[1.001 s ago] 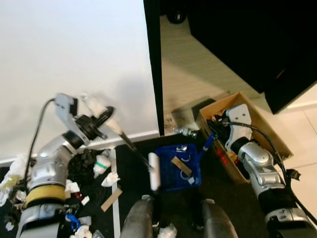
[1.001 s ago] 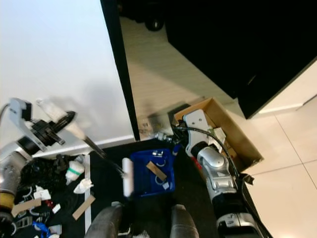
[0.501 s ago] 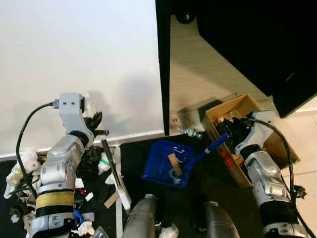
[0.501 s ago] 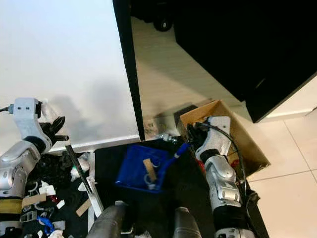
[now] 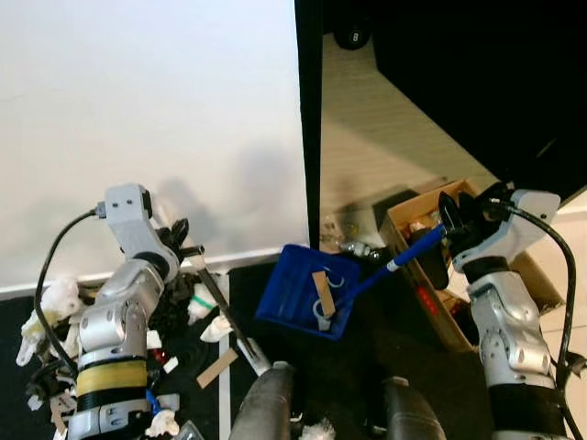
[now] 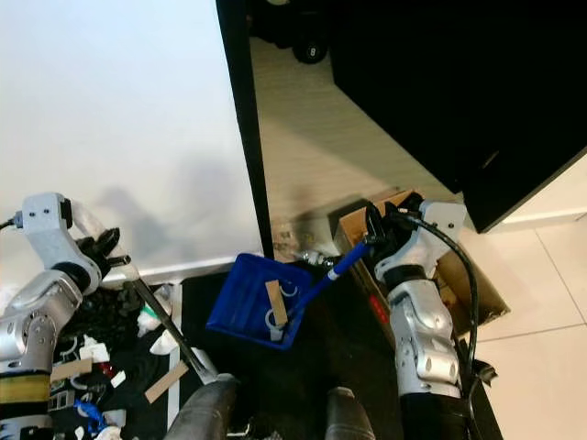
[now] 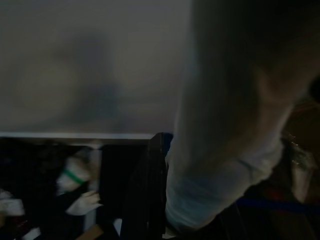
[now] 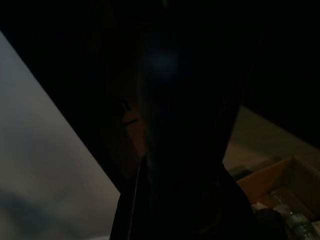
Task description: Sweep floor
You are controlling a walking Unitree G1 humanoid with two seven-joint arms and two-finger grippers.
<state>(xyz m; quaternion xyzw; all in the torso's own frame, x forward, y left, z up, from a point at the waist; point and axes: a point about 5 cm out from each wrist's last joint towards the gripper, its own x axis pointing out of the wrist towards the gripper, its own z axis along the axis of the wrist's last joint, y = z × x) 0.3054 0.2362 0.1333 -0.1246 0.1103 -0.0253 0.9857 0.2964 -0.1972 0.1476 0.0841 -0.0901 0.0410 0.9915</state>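
My right gripper [image 5: 453, 220] is shut on the blue handle [image 5: 413, 249] of a blue dustpan [image 5: 307, 293]. The pan hangs tilted above the dark floor, with a cardboard strip [image 5: 320, 286] and small bits inside. My left gripper [image 5: 183, 246] is shut on the thick white handle of a brush, whose thin black stick [image 5: 220, 307] slants down to its head [image 5: 257, 359] near my legs. Litter [image 5: 197, 302] of crumpled white paper, black scraps and cardboard strips lies by the wall under my left arm. The left wrist view is dim, with a pale blurred shape [image 7: 225, 150] and litter [image 7: 75, 175].
An open cardboard box [image 6: 483, 291] holding rubbish stands on the floor right of the dustpan, beside my right arm. A white wall [image 5: 138, 110] and a black vertical post [image 5: 310, 119] close the front. Pale tiles [image 6: 541, 367] lie to the far right. My legs [image 5: 266, 408] are at the bottom.
The right gripper has risen, lifting and tilting the dustpan off the floor. The brush has swung away from the pan to the left, toward the litter pile. The camera has shifted slightly.
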